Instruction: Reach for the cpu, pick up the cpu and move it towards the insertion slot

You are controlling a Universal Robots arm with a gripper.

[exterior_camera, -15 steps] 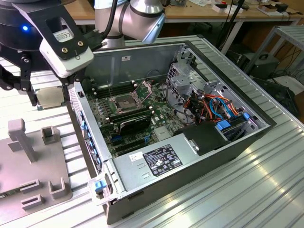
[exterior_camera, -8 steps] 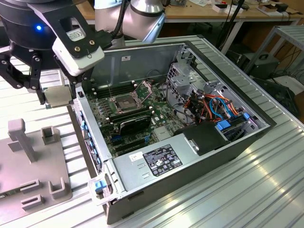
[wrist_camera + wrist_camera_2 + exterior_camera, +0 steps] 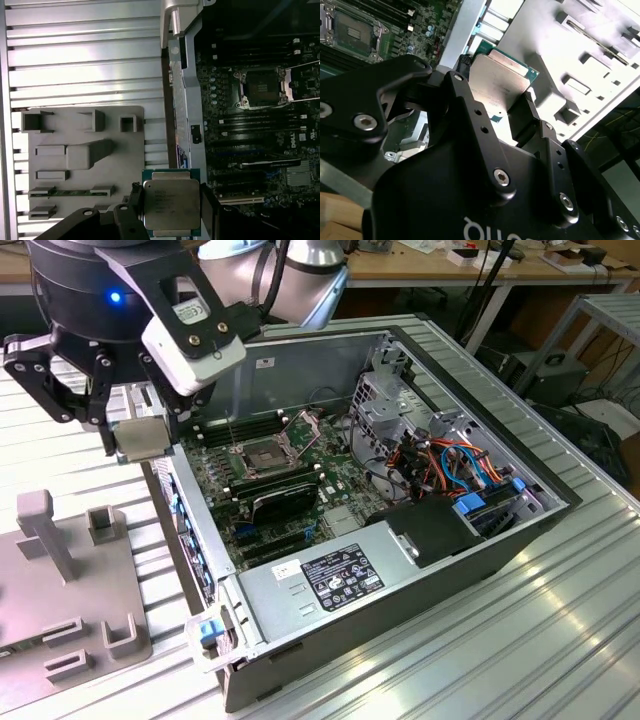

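My gripper [image 3: 142, 436] is shut on the cpu [image 3: 140, 439], a thin silvery square chip on a green edge, clamped by two opposite sides. Both wrist views show the cpu [image 3: 171, 205] [image 3: 496, 82] between the black fingers [image 3: 134, 199]. It hangs above the ribbed table, just outside the open computer case's rear wall [image 3: 190, 530]. The insertion slot [image 3: 265, 455] lies on the green motherboard inside the case, to the exterior view's right of the cpu, its metal frame open around a dark centre. The insertion slot [image 3: 261, 89] [image 3: 352, 32] also appears in both wrist views.
A grey fixture plate [image 3: 60, 585] [image 3: 85, 160] with upright pegs lies on the table at the exterior view's left, below the gripper, with a memory stick [image 3: 65, 192] on it. Inside the case sit a black finned block [image 3: 285, 502], a power supply [image 3: 330, 575] and drive cages with cables [image 3: 450, 465].
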